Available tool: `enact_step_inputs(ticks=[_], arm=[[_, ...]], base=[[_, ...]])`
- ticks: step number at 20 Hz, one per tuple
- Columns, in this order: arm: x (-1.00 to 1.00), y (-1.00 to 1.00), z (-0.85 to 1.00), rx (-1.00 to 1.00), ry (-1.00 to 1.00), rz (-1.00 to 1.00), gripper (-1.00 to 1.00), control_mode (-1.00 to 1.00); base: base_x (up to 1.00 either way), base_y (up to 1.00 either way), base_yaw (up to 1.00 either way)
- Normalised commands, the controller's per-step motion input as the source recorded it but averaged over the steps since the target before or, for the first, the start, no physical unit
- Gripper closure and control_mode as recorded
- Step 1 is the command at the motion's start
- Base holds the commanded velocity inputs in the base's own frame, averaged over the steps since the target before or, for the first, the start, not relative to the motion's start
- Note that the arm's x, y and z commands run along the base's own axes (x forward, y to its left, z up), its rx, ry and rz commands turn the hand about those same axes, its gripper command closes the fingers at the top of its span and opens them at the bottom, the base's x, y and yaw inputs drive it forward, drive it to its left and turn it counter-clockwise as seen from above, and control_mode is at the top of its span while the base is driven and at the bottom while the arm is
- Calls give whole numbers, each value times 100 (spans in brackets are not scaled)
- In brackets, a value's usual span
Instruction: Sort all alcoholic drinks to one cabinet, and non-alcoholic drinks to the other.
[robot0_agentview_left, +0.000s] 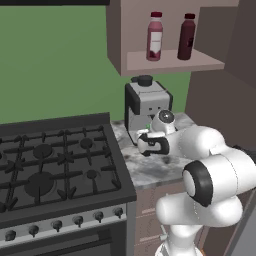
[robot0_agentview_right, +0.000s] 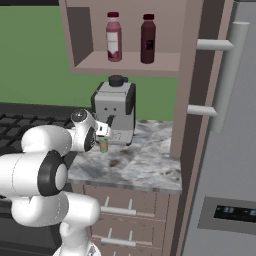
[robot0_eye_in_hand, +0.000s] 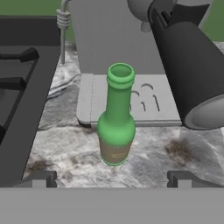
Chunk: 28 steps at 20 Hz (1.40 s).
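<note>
Green bottle (robot0_eye_in_hand: 116, 127) upright on the marble desk (robot0_eye_in_hand: 175, 153), just in front of the coffee machine's drip tray (robot0_eye_in_hand: 144, 100), framed between the released claw (robot0_eye_in_hand: 111, 179) tips.
Smooth, rigid glass by the look of it, likely light and slippery, easily tipped; the wider labelled body offers surer purchase than the slim neck. Pink bottle (robot0_agentview_left: 155, 36) and maroon bottle (robot0_agentview_left: 186, 37) stand in the open cabinet (robot0_agentview_left: 175, 61).
</note>
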Motion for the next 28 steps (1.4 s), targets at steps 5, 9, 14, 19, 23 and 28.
enact_step_inputs(ticks=[5, 9, 14, 19, 23, 28], arm=[[10, -1, -7, 1, 0, 0, -100, -100], [11, -2, -5, 1, 0, 0, -100, -100], [11, -1, -7, 1, 0, 0, -100, -100], [10, -2, -7, 1, 0, 0, -100, -100], [10, -2, -7, 1, 0, 0, -100, -100], [10, -2, -6, 1, 0, 0, -100, -100]], base=[[0, 0, 0], [0, 0, 0], [0, 0, 0], [0, 0, 0], [0, 0, 0], [0, 0, 0]])
